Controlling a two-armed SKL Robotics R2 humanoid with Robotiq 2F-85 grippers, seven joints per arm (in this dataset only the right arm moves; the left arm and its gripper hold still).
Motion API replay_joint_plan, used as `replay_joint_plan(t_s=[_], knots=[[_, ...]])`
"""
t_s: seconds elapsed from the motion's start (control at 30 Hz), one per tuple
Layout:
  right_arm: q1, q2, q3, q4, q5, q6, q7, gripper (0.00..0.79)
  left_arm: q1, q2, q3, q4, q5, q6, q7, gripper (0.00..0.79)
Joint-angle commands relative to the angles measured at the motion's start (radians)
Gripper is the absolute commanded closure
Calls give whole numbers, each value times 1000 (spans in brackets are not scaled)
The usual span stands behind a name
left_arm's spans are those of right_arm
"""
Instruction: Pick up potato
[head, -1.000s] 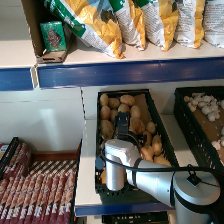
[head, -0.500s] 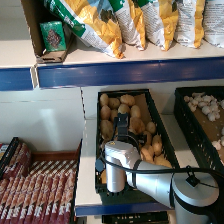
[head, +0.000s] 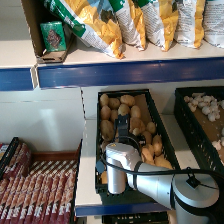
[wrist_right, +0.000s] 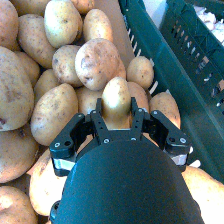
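A black crate (head: 165, 131) holds a heap of yellow-brown potatoes (head: 114, 104). In the right wrist view my right gripper (wrist_right: 116, 107) is down in the heap, and its two dark fingers (wrist_right: 97, 114) press on either side of one small oval potato (wrist_right: 116, 98). That potato sits among larger ones (wrist_right: 96, 62) and touches them. In the head view my gripper (head: 123, 131) hangs over the middle of the crate, and the arm's white housing (head: 117, 160) hides the potatoes below it.
A second dark crate (head: 200, 130) with garlic bulbs (head: 207, 106) stands just right of the potato crate. Bags of chips (head: 125, 25) lie on the blue-edged shelf (head: 125, 72) above. Packed sausages (head: 35, 190) lie at the lower left.
The arm and gripper stay in nearly the same spot over the crate; no clear movement shows in the head view.
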Motion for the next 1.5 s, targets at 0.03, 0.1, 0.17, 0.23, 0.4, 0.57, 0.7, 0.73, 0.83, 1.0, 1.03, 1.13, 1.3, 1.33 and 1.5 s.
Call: replay_joint_plan(t_s=[0.03, 0.1, 0.17, 0.23, 0.4, 0.57, 0.7, 0.73, 0.83, 1.0, 1.03, 1.13, 1.3, 1.33, 1.5], knots=[[9, -5, 0, 0, -2, 1, 1, 785, 0, 0, 0, 0, 0, 0, 0, 785], [6, -4, -1, 0, -2, 1, 1, 785, 0, 0, 0, 0, 0, 0, 0, 785], [1, -4, -6, -1, -2, 1, 1, 785, 0, 0, 0, 0, 0, 0, 0, 785], [-3, -4, -7, -1, -2, 2, 1, 785, 0, 0, 0, 0, 0, 0, 0, 785], [-23, -9, -12, -17, -2, 15, -2, 785, 0, 0, 0, 0, 0, 0, 0, 785], [-33, -17, -15, -41, -1, 22, -6, 785, 0, 0, 0, 0, 0, 0, 0, 785], [-46, -41, -21, -88, -2, 38, -16, 785, 0, 0, 0, 0, 0, 0, 0, 785], [-48, -44, -22, -96, -2, 41, -18, 785, 0, 0, 0, 0, 0, 0, 0, 785], [-58, -56, -28, -133, -2, 55, -27, 785, 0, 0, 0, 0, 0, 0, 0, 785], [-72, -66, -32, -172, -2, 70, -39, 785, 0, 0, 0, 0, 0, 0, 0, 785], [-73, -68, -33, -177, -1, 72, -40, 785, 0, 0, 0, 0, 0, 0, 0, 785], [-80, -80, -36, -204, 0, 83, -45, 785, 0, 0, 0, 0, 0, 0, 0, 785], [-87, -110, -42, -286, 11, 123, -59, 785, 0, 0, 0, 0, 0, 0, 0, 785], [-88, -114, -43, -296, 12, 128, -61, 785, 0, 0, 0, 0, 0, 0, 0, 785], [-93, -150, -51, -391, 13, 166, -77, 785, 0, 0, 0, 0, 0, 0, 0, 785]])
